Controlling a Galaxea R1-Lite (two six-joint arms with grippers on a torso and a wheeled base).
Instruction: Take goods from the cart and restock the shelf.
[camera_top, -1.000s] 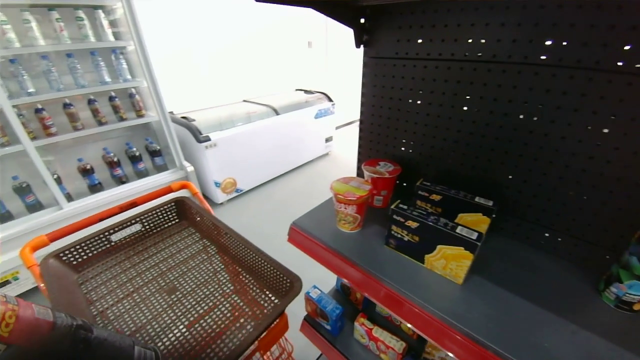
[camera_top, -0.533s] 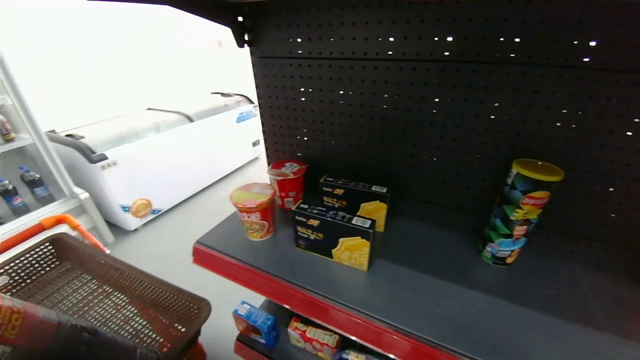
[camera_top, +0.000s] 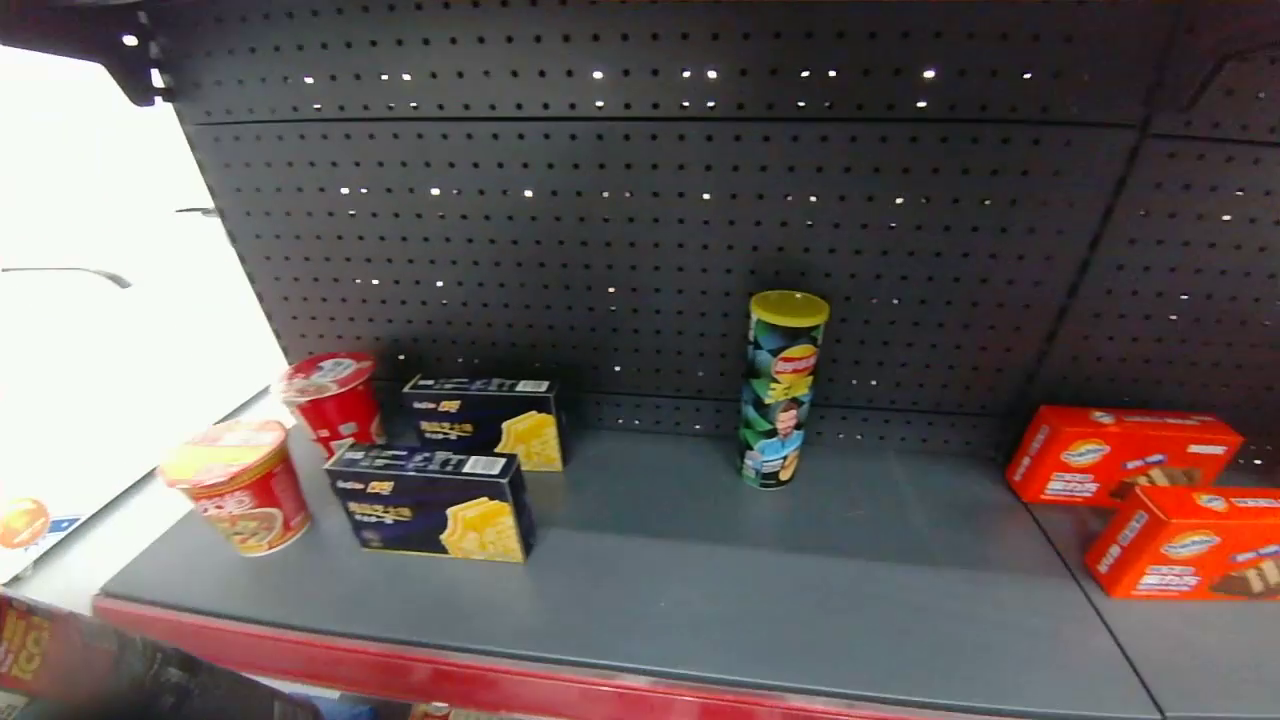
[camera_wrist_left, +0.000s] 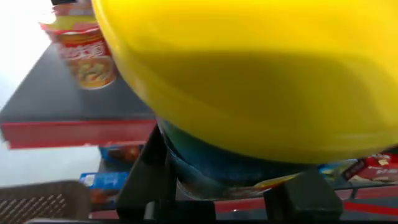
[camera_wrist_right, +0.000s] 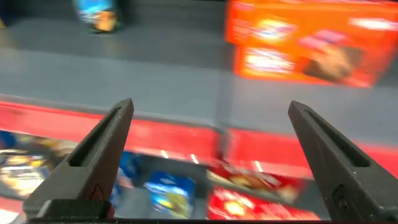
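Observation:
A tube can with a yellow lid (camera_wrist_left: 249, 74) and a blue-green body sits very close in the left wrist view, and my left gripper (camera_wrist_left: 227, 186) is shut on its body. It is held in front of the shelf's red front edge (camera_wrist_left: 74, 132). My right gripper (camera_wrist_right: 209, 109) is open with nothing between its fingers, also in front of that red edge (camera_wrist_right: 155, 134), facing two orange boxes (camera_wrist_right: 311, 40). On the grey shelf (camera_top: 750, 590) a matching chip can (camera_top: 783, 388) stands upright near the pegboard.
At the shelf's left stand two cup noodles (camera_top: 240, 487) (camera_top: 333, 400) and two dark biscuit boxes (camera_top: 432, 502) (camera_top: 485, 422). Orange boxes (camera_top: 1120, 455) (camera_top: 1185, 545) lie at the right. Bare shelf lies around the chip can. The brown cart basket (camera_wrist_left: 37, 202) is below the shelf's left end.
The head camera has swung to the right: the cart, fridge and most of the freezer have left the picture and the orange boxes have come in. The goods on the shelf have not moved.

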